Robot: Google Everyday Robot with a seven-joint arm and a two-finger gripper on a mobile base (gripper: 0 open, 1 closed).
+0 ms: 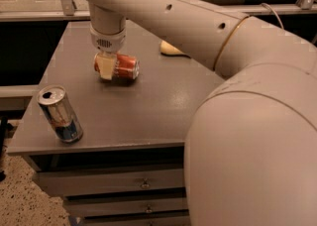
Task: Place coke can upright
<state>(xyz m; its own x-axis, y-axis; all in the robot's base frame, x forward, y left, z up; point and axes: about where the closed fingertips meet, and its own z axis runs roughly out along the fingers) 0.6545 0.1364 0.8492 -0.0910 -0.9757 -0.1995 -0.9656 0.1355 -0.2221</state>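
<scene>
The coke can (125,67) is red with silver ends and lies on its side on the grey table (158,106), toward the back left. My gripper (106,66) comes straight down from the large white arm and sits over the can's left end, low at the table surface. Its pale tip covers that end of the can. The can rests on the table.
A slimmer silver-and-blue can (60,114) stands upright, slightly tilted in view, near the table's front left corner. A pale yellowish object (171,49) lies behind the arm at the back. Drawers (143,184) run below the table's front edge. My arm fills the right side.
</scene>
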